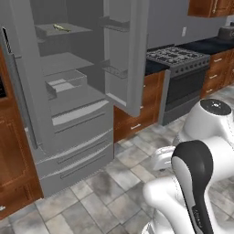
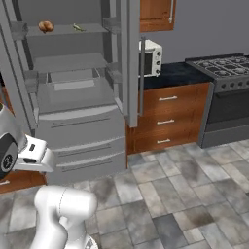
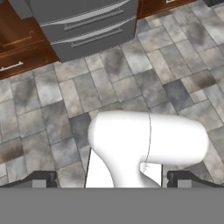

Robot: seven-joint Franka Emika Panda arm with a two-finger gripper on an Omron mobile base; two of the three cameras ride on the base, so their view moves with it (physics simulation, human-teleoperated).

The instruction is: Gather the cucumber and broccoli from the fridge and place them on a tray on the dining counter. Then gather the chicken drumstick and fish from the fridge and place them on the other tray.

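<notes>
The fridge [image 1: 68,105] stands with its upper doors swung wide, so the grey shelves and the drawer fronts below are bare to both base views; it takes up the left half of each, with brown cabinets beside it and a black-topped range [image 2: 223,97] further along the wall. Across the grey tiled floor [image 3: 144,78] from it the arm is folded low and back over its own base, well apart from the shelves. The gripper [image 3: 112,178] points down at the floor, its two dark tips standing as far apart as they go with nothing between them. On the top shelf, toward its left end in the right base view, sits the chicken drumstick [image 2: 45,26], an orange-brown lump, and a little further right along the same shelf lies the fish [image 2: 78,27], a thin olive sliver, also seen near the shelf's front edge in the left base view. I can make out no cucumber or broccoli on any shelf, so I judge the vegetable half of the task done and the meat half now in hand, with the robot empty-handed and facing the fridge to fetch. The next move calls for driving the base closer to the fridge with the arm still folded, then reaching high to the top shelf between the open doors, and bringing the spread tips down around one of the two, the drumstick being the bulkier target.
</notes>
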